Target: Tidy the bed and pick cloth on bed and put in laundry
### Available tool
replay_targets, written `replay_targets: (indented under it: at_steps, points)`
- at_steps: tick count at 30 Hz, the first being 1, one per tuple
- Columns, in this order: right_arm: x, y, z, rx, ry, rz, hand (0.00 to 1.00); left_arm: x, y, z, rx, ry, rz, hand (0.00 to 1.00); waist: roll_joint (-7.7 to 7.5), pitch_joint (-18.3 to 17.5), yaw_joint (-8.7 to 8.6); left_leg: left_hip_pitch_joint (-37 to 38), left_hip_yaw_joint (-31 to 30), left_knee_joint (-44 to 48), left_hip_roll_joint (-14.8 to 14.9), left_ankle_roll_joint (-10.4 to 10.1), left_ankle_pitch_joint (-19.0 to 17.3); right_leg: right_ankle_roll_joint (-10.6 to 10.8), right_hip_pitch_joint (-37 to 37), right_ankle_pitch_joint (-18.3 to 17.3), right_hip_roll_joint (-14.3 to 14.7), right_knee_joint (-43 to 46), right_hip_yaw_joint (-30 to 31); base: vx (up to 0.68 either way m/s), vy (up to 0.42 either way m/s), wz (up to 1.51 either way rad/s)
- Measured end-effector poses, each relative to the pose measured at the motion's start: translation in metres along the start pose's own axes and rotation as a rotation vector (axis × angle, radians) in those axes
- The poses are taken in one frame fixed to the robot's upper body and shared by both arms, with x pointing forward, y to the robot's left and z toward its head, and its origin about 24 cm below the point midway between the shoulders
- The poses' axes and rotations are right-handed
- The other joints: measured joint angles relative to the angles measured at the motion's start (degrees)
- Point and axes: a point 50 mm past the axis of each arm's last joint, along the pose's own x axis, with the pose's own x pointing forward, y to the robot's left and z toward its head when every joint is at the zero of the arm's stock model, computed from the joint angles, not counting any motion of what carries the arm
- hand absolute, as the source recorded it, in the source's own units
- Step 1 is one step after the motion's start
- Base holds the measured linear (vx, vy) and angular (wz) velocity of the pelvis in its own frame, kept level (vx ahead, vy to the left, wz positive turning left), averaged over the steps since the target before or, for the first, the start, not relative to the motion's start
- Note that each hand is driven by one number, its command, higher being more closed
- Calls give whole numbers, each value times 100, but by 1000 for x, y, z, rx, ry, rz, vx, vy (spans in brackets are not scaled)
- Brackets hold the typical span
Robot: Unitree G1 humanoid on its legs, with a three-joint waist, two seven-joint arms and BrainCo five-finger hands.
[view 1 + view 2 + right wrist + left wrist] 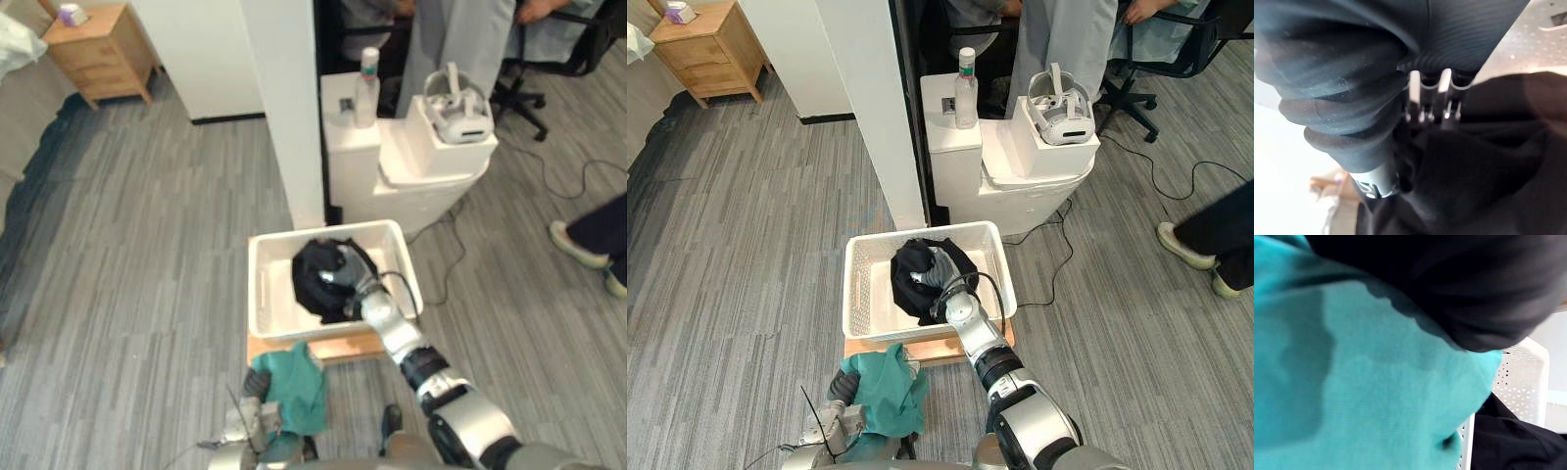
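A white laundry basket (261,294) stands on a low wooden stand (338,347) on the floor in front of me. A black cloth (312,284) lies bunched inside it. My right hand (345,277) reaches into the basket from the right, and its fingers (1415,95) curl down into the black cloth (1488,171). My left hand (840,387) hovers just in front of the basket, nearer to me, with a teal cloth (887,392) draped over it. In the left wrist view the teal cloth (1352,382) sits close up, with the basket's wall (1528,377) past it.
Behind the basket is a white unit (411,166) with a bottle (366,88) and a white headset (458,113) on it, beside a white pillar (284,108). A wooden nightstand (98,54) is far left. A person's shoe (578,245) and floor cables lie right.
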Motion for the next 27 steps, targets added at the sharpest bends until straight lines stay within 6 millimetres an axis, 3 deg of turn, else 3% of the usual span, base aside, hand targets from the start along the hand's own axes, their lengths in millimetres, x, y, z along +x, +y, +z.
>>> replay_targets:
  at_steps: [5,10,17,23,27]
  points:
    - [-5,0,1,-86,-31,-29,0,-3,1,15,-16,-72,2,100,-1,-1,8,9,72,0,-1,-11,-29,-13,-21,-38,-4,1,80,-20,20,-5]
    - [-7,-16,13,-252,-118,-124,0,-6,-1,32,-30,-148,10,100,-16,-16,11,13,182,4,37,7,-21,-57,-81,56,28,-2,190,10,4,-11]
    - [-16,-36,17,-338,-163,-232,0,-12,-8,62,-56,-279,2,100,-77,-114,-2,58,238,32,138,1,-12,-96,-84,105,125,-19,287,6,-12,-9]
    - [-26,-78,23,-284,-181,-457,0,-28,-6,109,-122,-502,18,100,-79,-290,-147,128,248,5,120,1,-13,-94,-26,105,111,-9,277,-18,10,1]
    - [-40,-117,8,-253,-109,-660,0,-44,2,143,-147,-674,56,100,-78,-441,-160,198,295,5,112,-7,-19,-87,-8,109,108,-6,297,-39,29,-1]
